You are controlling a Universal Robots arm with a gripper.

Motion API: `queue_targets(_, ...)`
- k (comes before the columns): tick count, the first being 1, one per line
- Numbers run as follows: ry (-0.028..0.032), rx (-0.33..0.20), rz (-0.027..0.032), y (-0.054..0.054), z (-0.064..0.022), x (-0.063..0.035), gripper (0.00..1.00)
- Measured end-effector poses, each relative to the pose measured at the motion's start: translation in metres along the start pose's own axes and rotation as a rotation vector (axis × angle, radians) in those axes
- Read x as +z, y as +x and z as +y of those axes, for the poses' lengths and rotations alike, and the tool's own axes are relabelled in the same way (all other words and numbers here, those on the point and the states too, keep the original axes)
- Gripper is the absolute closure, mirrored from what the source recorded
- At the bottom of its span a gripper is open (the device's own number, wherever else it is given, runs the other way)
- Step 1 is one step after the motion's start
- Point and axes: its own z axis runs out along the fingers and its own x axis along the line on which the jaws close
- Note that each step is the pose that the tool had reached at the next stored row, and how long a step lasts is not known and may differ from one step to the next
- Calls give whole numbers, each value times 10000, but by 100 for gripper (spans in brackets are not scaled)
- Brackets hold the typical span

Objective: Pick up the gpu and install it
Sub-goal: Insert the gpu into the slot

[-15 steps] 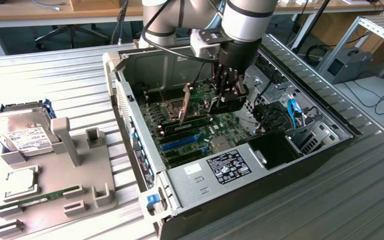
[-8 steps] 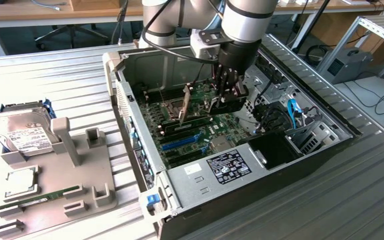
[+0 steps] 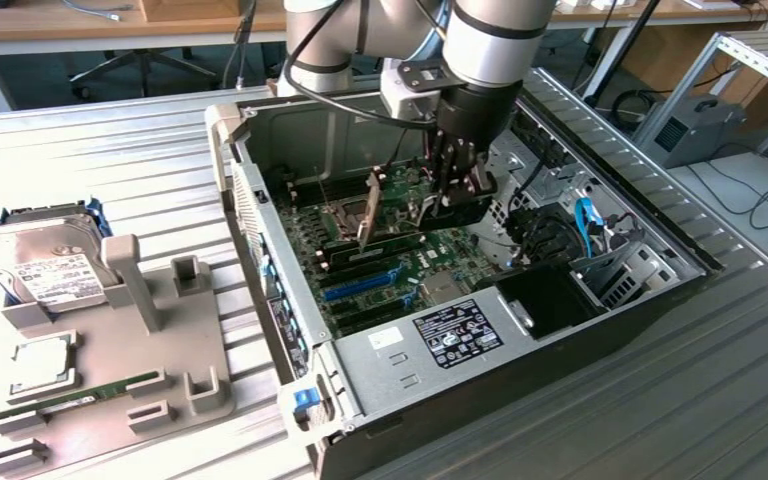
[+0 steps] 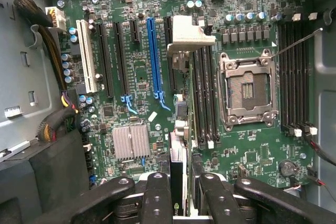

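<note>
Black fingers (image 4: 157, 192) of the gripper (image 4: 178, 195) sat nearest the wrist lens, clamped on the gpu (image 4: 177, 169), which was held edge-on between them. Its long axis ran away from the jaws roughly parallel to the blue slot (image 4: 153, 56) at eleven o'clock on the motherboard (image 4: 252, 156). From the exterior view, the gripper (image 3: 454, 185) hung inside the open computer case (image 3: 398, 345) with the gpu (image 3: 373, 212) upright over the board, not yet seated; at nine o'clock of the case a hard drive (image 3: 44, 262) rested on a grey fixture (image 3: 157, 370), which the wrist camera missed.
</note>
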Motion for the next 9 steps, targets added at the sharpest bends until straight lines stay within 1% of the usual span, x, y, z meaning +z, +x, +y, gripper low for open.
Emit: queue_targets(9, 0, 0, 0, 6, 0, 17, 74)
